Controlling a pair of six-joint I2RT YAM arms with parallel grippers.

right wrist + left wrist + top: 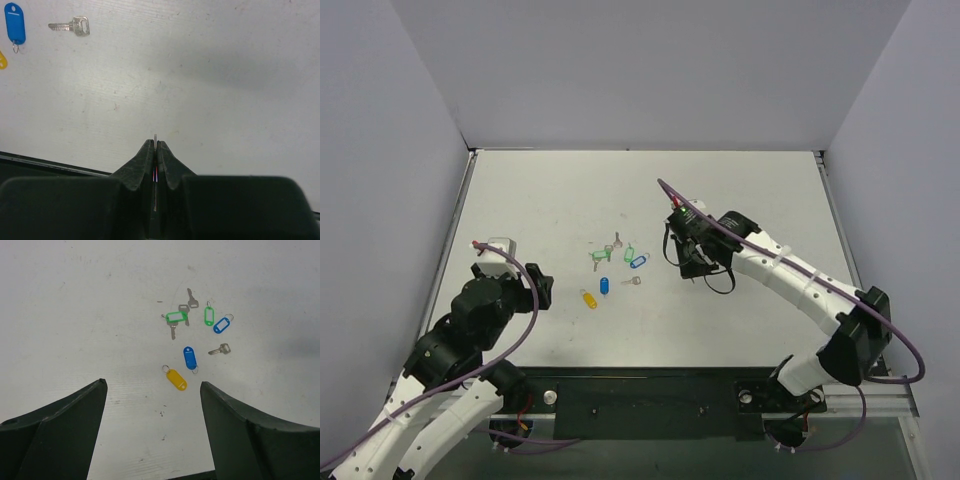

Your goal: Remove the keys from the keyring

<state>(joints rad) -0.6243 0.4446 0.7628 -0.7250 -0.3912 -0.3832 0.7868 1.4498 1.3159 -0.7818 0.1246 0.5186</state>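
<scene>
Now my left gripper [152, 383] is wide open, with the blue tag [189, 357] and yellow tag [176, 379] just ahead; my right gripper [155, 142] is pressed closed. I should descend slowly and release the key it holds.

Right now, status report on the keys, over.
Left gripper open, right gripper shut, both off the tags. Deep-blue tag, yellow tag apart; one key loose beside them. Green-tagged keys close by.

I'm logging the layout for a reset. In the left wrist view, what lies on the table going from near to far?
Yellow tag → deep-blue tag → lighter blue tag → far silver key. The green tags and the other loose key overlap these in depth, so they are omitted.
</scene>
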